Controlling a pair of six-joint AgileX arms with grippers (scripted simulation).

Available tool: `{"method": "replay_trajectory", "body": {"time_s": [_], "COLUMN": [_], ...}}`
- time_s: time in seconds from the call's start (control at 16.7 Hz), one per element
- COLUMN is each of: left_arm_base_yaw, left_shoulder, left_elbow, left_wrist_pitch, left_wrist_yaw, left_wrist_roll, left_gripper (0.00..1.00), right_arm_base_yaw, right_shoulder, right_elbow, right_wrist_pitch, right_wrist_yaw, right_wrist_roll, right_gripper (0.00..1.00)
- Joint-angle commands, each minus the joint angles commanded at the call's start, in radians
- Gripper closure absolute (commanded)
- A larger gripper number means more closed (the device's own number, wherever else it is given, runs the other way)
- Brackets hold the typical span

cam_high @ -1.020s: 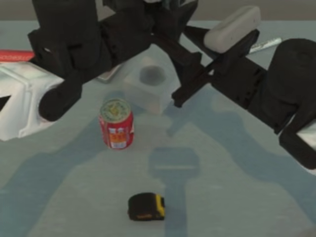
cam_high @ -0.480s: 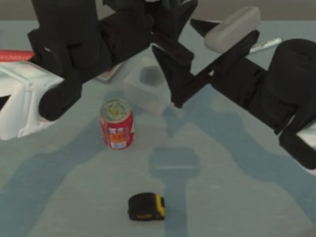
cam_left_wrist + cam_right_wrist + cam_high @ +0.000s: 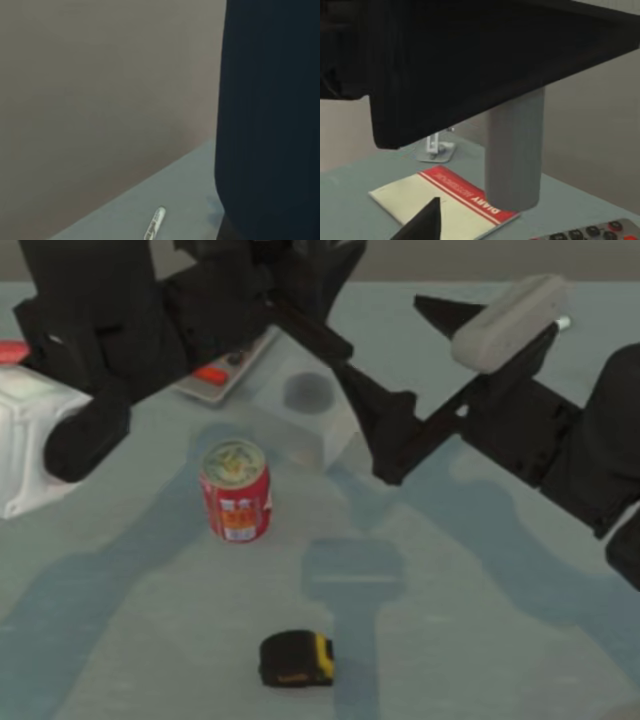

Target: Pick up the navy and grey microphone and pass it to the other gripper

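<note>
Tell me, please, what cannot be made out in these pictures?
1. Microphone: right wrist view shows only its grey handle; a black block covers the head.
2. Top view: the left arm hides it.
3. Marker: left wrist view, cut off by the picture's edge.
4. Booklet title: right wrist view, handle hides part.

The pale blue-grey desk (image 3: 480, 620) carries a red soda can (image 3: 236, 491) standing upright left of centre, a black-and-yellow tape measure (image 3: 296, 659) near the front edge, a translucent box (image 3: 305, 405) farther back, a remote control (image 3: 225, 368) beside it, and a white marker (image 3: 154, 224).
</note>
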Motion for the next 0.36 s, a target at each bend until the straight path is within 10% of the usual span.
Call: {"method": "replay_trajectory", "body": {"time_s": [0.36], "left_arm_base_yaw": [0.097], "left_shoulder": [-0.056], "left_elbow": [-0.049], "left_wrist_pitch": [-0.006], "left_wrist_yaw": [0.085], "left_wrist_roll": [0.008], "left_gripper": [1.00], "right_arm_base_yaw": [-0.018], "right_shoulder": [-0.162], "right_elbow": [-0.146], "right_wrist_pitch": [-0.010], "right_wrist_yaw": [-0.030], "right_wrist_roll": [0.002], "right_gripper": [0.00]}}
